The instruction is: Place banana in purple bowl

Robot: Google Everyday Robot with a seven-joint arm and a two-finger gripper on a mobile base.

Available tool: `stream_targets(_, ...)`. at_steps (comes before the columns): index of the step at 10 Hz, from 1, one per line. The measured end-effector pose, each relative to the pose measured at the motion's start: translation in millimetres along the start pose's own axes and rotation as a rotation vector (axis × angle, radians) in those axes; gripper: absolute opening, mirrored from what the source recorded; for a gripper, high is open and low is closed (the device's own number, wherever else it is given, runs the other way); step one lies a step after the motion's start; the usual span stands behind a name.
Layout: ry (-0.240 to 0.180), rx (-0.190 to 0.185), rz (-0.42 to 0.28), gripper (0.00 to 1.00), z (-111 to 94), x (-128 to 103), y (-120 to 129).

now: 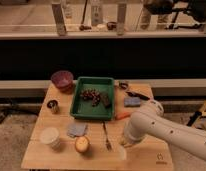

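- Currently the gripper [127, 142] hangs low beside the fork [106, 136]; its width cannot be told.
- Banana [120, 151] lies partly hidden beneath it, well apart from the purple bowl [62, 79].
- Probably light, soft, bruisable: grip mid-length, gently.

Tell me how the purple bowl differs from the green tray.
The bowl is round; the tray is rectangular. The bowl is much smaller than the tray. The tray holds dark items; what the bowl holds I cannot tell. Both sit on the table, bowl left of tray. The gripper hangs low over the table's front, right of the fork.
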Motion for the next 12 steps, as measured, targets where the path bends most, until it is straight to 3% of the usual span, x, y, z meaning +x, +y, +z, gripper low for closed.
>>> stream_targets(12, -0.036, 0.01, 0.072, 0.03, 6, -24, -10)
